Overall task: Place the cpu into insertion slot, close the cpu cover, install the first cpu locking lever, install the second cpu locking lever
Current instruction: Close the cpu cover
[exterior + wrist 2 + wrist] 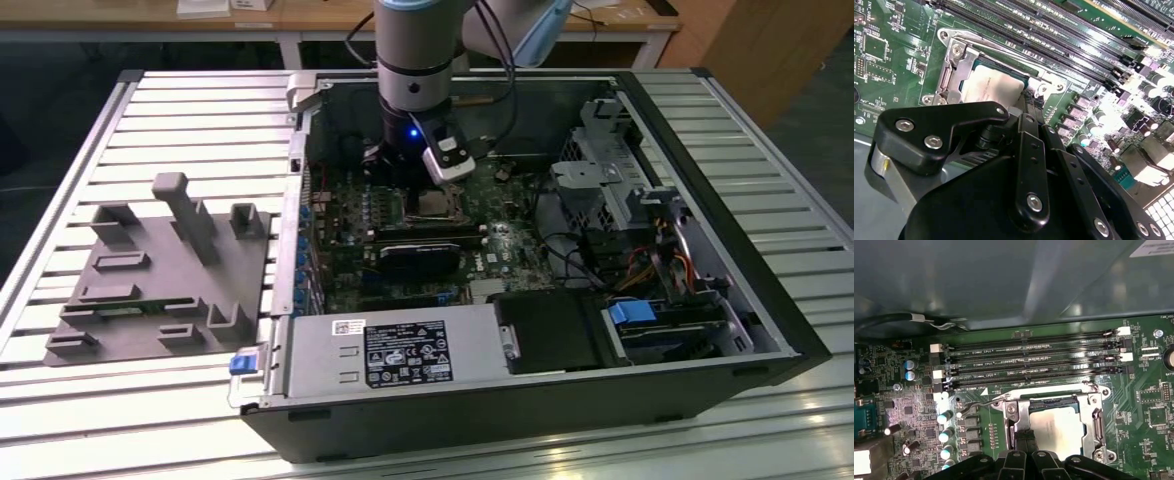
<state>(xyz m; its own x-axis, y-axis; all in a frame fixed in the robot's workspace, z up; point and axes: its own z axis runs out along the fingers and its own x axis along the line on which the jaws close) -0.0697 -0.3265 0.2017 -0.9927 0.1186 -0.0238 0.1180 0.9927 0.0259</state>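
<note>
The cpu [1060,429] lay seated in the insertion slot [1054,390]. Its dull grey top showed through the cut-out of the cpu cover [1097,424], which looked to lie flat over the slot's rim. The gripper [1025,439] hung at one edge of the slot, just beside the cpu. Its fingers [1019,441] were drawn narrow, tips nearly together, with nothing seen between them. A thin wire locking lever [979,405] angled away from the slot's corner, apparently unlatched. The memory slots [1034,362] ran just past the slot's rim.

In the exterior view the arm [414,60] stood above the slot, inside the open computer case [727,180] on the table [160,110].

The step in hand appeared to be the first lever. Done well, the tips would bear on the lever's wire, never on the chip or the thin cover frame. The push would follow the lever's arc down, then sideways beneath its hook, with the cover kept flat.
</note>
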